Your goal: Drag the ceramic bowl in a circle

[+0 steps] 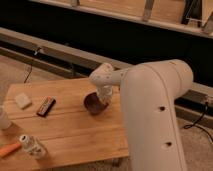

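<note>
- Reaching down at the ceramic bowl (93,105) on the table (70,132), the hand (104,100) meets its right rim; its grip cannot be told.
- Circle seems underway, remainder unclear.

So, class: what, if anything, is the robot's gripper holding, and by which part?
It cannot be told. The gripper sits at the ceramic bowl's rim on the side nearest the arm, but whether it actually grips that rim is hidden.
</note>
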`<state>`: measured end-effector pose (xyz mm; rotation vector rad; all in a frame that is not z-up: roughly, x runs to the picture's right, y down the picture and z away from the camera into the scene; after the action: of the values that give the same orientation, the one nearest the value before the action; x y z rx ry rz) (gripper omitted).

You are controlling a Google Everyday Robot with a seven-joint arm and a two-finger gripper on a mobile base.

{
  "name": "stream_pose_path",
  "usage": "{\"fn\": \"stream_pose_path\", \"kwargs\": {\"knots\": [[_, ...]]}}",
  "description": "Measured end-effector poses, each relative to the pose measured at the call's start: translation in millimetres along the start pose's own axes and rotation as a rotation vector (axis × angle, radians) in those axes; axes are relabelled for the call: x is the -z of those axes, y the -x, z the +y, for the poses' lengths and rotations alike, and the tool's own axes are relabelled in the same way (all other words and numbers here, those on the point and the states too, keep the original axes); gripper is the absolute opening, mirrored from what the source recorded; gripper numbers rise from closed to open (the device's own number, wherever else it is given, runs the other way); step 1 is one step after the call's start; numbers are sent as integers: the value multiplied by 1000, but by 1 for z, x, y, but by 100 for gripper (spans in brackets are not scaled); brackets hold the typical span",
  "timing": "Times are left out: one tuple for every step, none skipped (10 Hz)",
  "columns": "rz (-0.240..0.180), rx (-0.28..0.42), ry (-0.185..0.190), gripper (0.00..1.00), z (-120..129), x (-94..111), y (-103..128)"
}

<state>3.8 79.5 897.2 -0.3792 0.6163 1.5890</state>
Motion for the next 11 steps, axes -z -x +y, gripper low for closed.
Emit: {"fn": "stream_pose_path", "kwargs": {"knots": [[-9, 10, -10, 17, 10, 5, 10], [-16, 24, -18, 17, 22, 9, 18], [-22, 46, -20, 17, 42, 13, 25], [-23, 65, -17, 17, 57, 16, 28], [-18, 92, -13, 17, 76, 17, 27], [-4, 133, -11, 17, 101, 16, 22], [7, 173, -13, 17, 121, 13, 16], [18, 205, -8, 17, 140, 10, 10], [28, 228, -5, 17, 151, 9, 5], [42, 285, 32, 17, 184, 12, -9], [54, 349, 74, 17, 216, 20, -29]]}}
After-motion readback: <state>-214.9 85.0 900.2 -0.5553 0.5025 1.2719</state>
